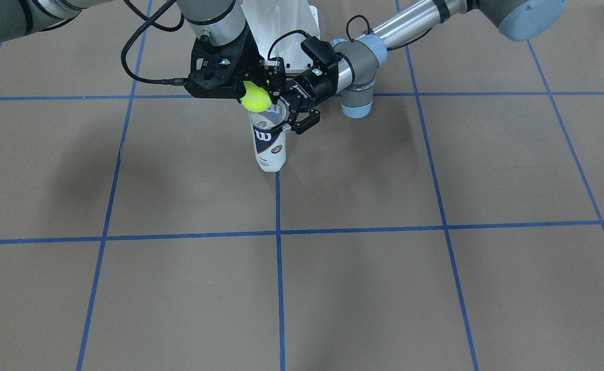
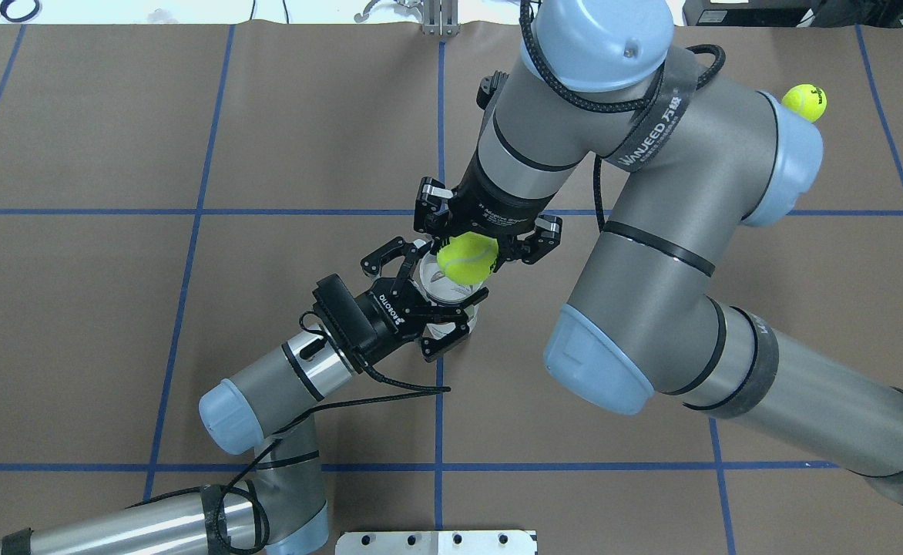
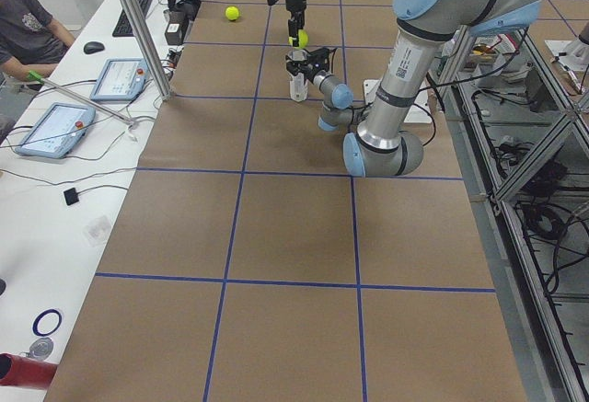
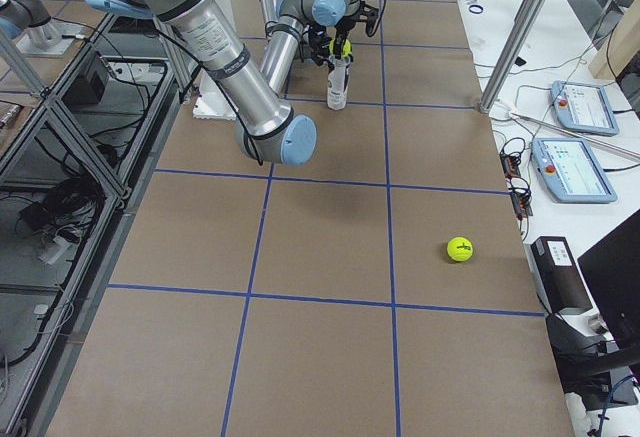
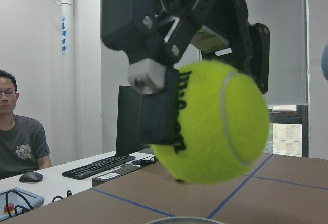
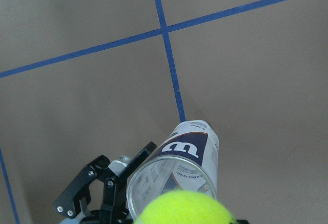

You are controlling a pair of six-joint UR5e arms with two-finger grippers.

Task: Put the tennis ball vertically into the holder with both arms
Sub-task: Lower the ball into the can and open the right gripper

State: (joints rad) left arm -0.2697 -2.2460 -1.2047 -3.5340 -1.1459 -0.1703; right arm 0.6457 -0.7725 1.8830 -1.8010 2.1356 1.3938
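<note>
Poised: tennis ball [image 1: 255,98] over holder [image 1: 269,147] mouth.
My right claw [image 2: 468,256] pinches it; my left claw [image 2: 438,297], marked ROBOTIQ, clamps the holder above its white "W".

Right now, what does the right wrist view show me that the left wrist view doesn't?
Only the right wrist view: the holder seen down into its open mouth, the left tool at its side, and the taped table under it. Only the left wrist view: the right tool clamped on the tennis ball from both sides, plus a seated person behind. Both: that ball, close up.
</note>
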